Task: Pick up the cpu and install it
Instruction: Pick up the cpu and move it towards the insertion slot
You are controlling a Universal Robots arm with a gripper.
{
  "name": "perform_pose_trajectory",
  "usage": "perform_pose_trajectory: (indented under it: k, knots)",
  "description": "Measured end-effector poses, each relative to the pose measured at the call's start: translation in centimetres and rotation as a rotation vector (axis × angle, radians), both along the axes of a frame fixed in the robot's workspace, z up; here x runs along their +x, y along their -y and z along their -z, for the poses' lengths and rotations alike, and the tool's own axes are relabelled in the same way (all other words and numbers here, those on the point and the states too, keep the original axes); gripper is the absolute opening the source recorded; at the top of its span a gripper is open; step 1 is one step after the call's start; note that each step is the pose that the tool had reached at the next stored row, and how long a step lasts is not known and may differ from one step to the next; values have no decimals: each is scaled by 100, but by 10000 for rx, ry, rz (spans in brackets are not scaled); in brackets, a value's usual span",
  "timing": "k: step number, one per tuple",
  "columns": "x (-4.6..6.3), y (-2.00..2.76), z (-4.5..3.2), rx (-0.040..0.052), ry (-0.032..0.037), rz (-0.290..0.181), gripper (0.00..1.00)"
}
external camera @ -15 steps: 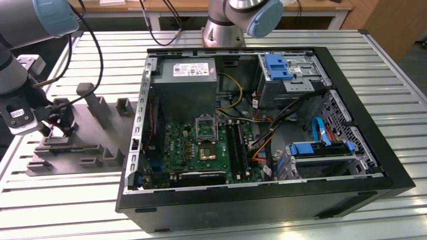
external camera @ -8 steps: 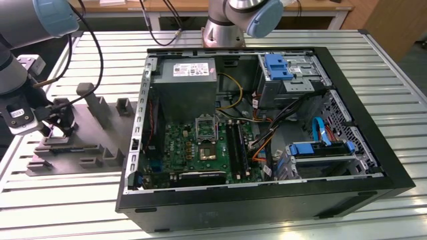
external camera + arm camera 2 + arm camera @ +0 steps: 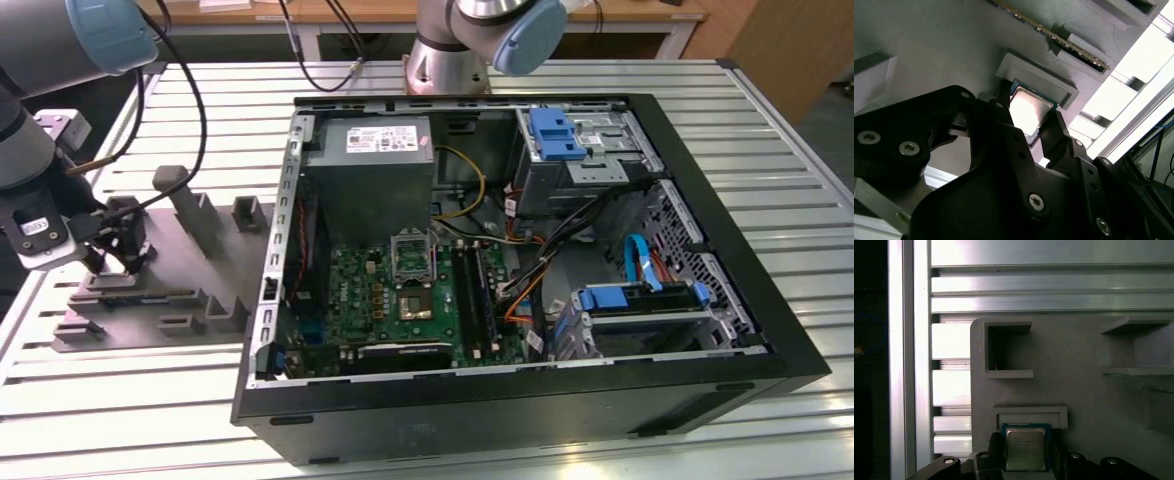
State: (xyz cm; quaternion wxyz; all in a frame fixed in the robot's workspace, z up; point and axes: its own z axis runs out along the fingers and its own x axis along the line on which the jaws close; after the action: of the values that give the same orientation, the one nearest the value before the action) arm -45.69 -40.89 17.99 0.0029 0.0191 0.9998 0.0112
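Gripper is sitting low over the grey tray at the exterior view's left, fingers clamping both sides of the cpu. Cpu is lying flat in its tray pocket, outside the PC case.

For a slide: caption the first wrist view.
The gripper at the cpu lying in the grey tray on the slatted table.
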Motion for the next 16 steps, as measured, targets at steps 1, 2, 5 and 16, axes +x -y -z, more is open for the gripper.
perform_pose_trajectory:
  k: [1, 2, 5, 16]
  knots:
    - [0, 0, 0, 0, 0, -1, 49]
    - [0, 0, 0, 0, 0, -1, 49]
    - [0, 0, 0, 0, 0, -1, 51]
    - [0, -1, -40, 1, 1, -1, 57]
